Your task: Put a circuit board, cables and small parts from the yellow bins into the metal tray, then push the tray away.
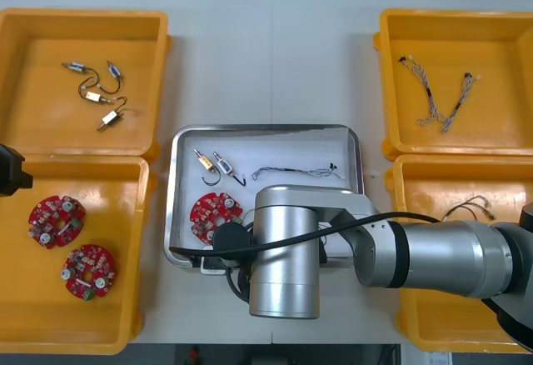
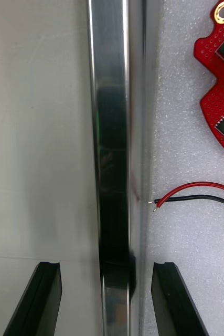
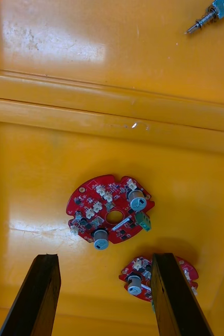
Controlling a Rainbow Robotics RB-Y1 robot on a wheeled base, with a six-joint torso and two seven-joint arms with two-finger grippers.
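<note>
Right wrist view: right end effector [image 2: 106, 268] spread wide, astride the near rim of the metal tray [image 2: 112, 157], one finger over the tabletop [image 2: 38, 131], the other inside, near a red and black cable [image 2: 195, 191] and a circuit board [image 2: 219, 89]. Left end effector [image 3: 106, 260] also wide, above two more boards [image 3: 110, 211] in a yellow bin [image 3: 38, 173].

Bright, even light throws white glare on the yellow bin [image 3: 54, 37] and mirror streaks along the metal tray [image 2: 109, 105].
</note>
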